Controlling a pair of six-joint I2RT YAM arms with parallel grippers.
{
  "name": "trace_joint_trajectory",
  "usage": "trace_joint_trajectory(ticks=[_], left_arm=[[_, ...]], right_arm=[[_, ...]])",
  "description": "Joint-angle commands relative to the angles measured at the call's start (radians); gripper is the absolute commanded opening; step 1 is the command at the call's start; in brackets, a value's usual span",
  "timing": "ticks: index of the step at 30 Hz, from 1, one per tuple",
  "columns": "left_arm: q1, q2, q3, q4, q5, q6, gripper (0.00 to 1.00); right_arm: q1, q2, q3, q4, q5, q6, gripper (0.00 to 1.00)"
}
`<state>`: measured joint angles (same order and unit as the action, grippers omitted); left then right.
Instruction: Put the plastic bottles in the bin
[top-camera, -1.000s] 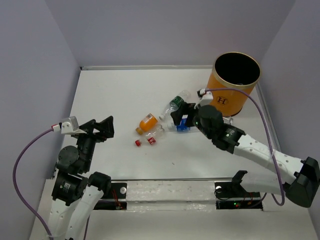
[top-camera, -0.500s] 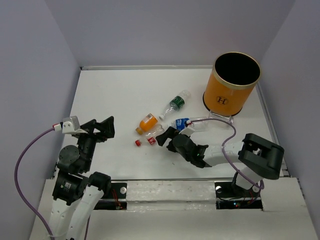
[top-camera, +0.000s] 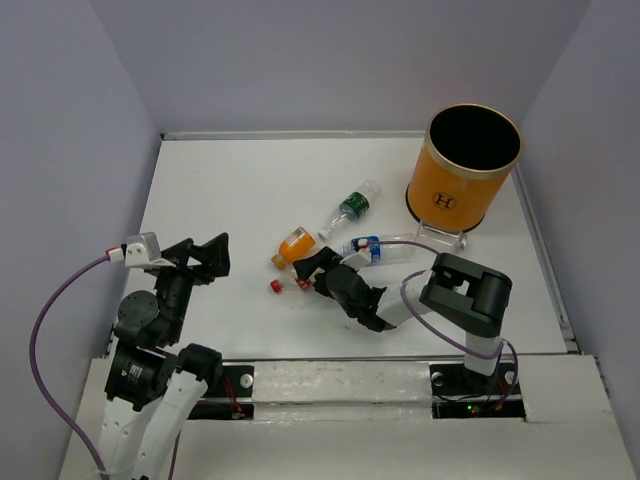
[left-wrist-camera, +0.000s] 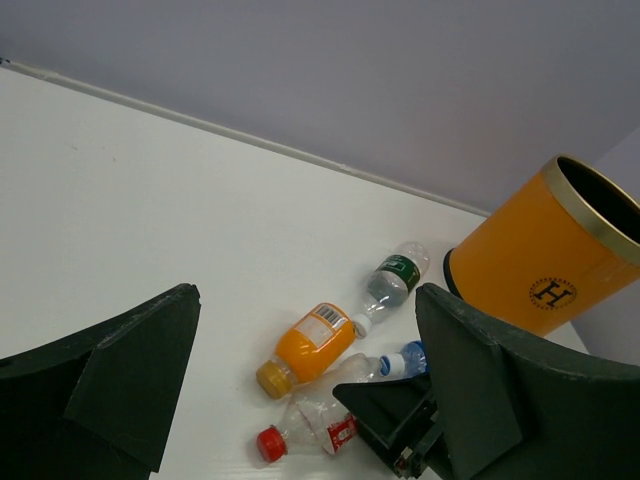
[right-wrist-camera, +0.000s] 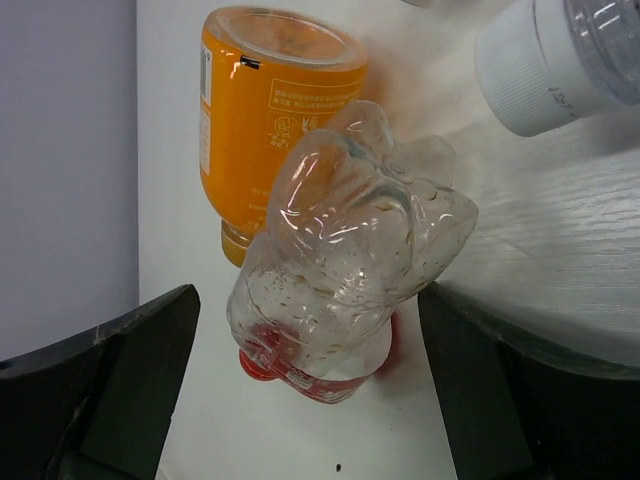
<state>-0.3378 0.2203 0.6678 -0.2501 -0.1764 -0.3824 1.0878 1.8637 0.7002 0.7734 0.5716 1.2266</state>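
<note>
The orange bin (top-camera: 462, 170) with its "H" mark stands at the back right and also shows in the left wrist view (left-wrist-camera: 550, 260). Several bottles lie mid-table. They are a green-label bottle (top-camera: 352, 205), a blue-label bottle (top-camera: 365, 245), an orange-filled bottle (top-camera: 293, 246) and a crumpled clear bottle with a red cap (top-camera: 293, 282). My right gripper (top-camera: 312, 272) is open and low at the table. In the right wrist view its jaws (right-wrist-camera: 310, 330) stand either side of the crumpled bottle (right-wrist-camera: 345, 250) without touching it. My left gripper (top-camera: 205, 255) is open and empty at the left.
A clear stand-like piece (top-camera: 440, 238) sits on the table in front of the bin. The table's back wall edge (top-camera: 290, 134) and right edge (top-camera: 540, 260) bound the surface. The right arm's purple cable (top-camera: 420, 300) loops over the table near the bottles.
My right gripper has swung left and down, from beside the blue-label bottle to the red-capped crumpled bottle. The left arm has not moved.
</note>
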Motion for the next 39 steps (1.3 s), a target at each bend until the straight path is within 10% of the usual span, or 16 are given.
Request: trace_joint_trajectory(ticks=[1, 29, 39], left_arm=[[0.008, -0.001, -0.002, 0.055, 0.009, 0.017, 0.99], [0.02, 0.014, -0.004, 0.06, 0.017, 0.017, 0.99], [0.034, 0.042, -0.01, 0.075, 0.048, 0.02, 0.99]], right_arm=[[0.006, 0.028, 0.028, 0.089, 0.072, 0.031, 0.94], [-0.019, -0.084, -0.146, 0.101, 0.091, 0.016, 0.43], [0.028, -0.64, 0.07, -0.283, 0.111, -0.687, 0.37]])
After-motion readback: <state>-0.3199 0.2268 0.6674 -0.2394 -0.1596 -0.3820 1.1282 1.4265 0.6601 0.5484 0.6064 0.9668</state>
